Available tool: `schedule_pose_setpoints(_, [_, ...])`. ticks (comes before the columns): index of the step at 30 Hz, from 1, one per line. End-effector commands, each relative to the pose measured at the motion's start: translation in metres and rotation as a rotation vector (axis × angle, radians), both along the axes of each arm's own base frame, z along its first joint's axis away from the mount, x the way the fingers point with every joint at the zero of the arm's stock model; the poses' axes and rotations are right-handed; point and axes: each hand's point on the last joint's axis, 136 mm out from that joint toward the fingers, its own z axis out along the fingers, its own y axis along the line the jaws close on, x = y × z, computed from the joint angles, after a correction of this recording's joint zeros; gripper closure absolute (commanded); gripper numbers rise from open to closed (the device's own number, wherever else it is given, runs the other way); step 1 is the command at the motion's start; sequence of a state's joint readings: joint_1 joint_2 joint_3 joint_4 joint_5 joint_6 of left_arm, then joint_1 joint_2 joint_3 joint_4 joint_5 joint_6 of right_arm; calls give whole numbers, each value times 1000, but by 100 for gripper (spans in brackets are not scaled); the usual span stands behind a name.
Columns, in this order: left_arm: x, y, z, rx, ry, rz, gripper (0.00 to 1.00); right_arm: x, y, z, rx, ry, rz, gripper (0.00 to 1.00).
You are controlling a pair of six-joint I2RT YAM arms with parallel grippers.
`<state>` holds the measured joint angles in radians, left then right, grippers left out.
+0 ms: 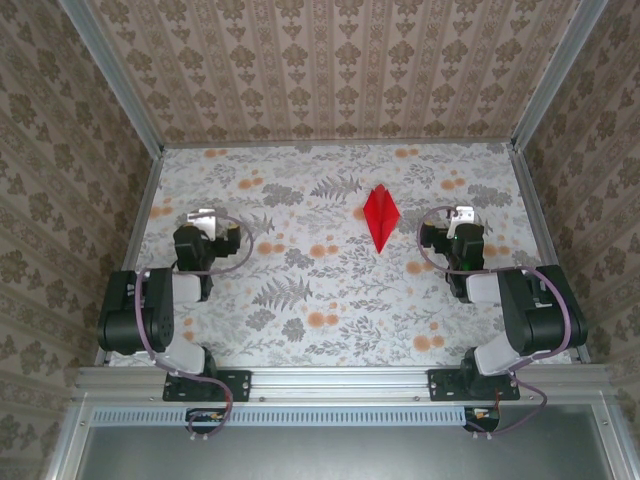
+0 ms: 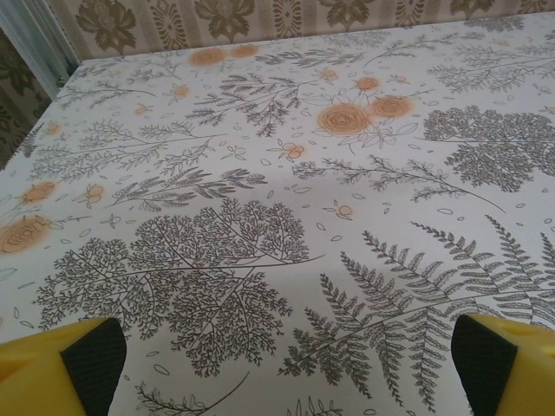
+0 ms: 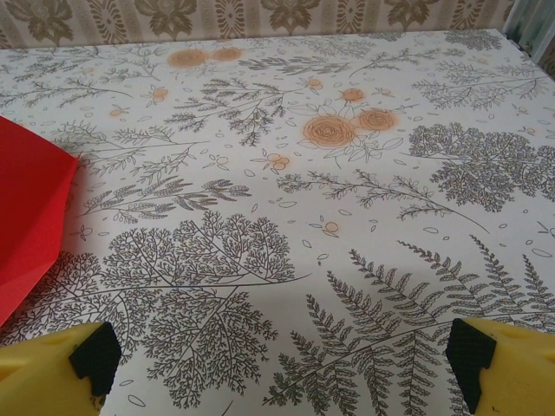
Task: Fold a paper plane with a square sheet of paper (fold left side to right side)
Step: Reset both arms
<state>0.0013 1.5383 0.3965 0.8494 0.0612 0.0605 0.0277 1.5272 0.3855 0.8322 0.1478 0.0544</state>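
The square sheet of paper lies folded as a narrow, pointed red kite with a centre crease, the paper plane [image 1: 381, 217]. It rests flat on the flowered table, right of centre. One red corner of the plane [image 3: 26, 217] shows at the left edge of the right wrist view. My right gripper [image 1: 462, 214] stands open to the right of the plane, apart from it, with bare table between its yellow fingers [image 3: 512, 368]. Far to the plane's left, my left gripper [image 1: 203, 217] is open too, and its fingers [image 2: 74, 368] have nothing between them.
The table [image 1: 330, 290] carries a print of grey ferns and orange flowers. Patterned walls and metal posts [image 1: 112, 75] close it in on three sides. An aluminium rail [image 1: 340, 382] holds both arm bases at the near edge.
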Motion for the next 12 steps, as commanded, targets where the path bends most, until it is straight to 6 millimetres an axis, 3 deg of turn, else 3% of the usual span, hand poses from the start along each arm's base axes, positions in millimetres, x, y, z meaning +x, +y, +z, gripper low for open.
schedule_pose_setpoints(1, [4,4,5,3,-11,26,0,8,3,13,-7,-48,17,0])
schedule_pose_setpoints(12, [4,3,4,6,-8,27,0,7,3,13,-6,-46,16,0])
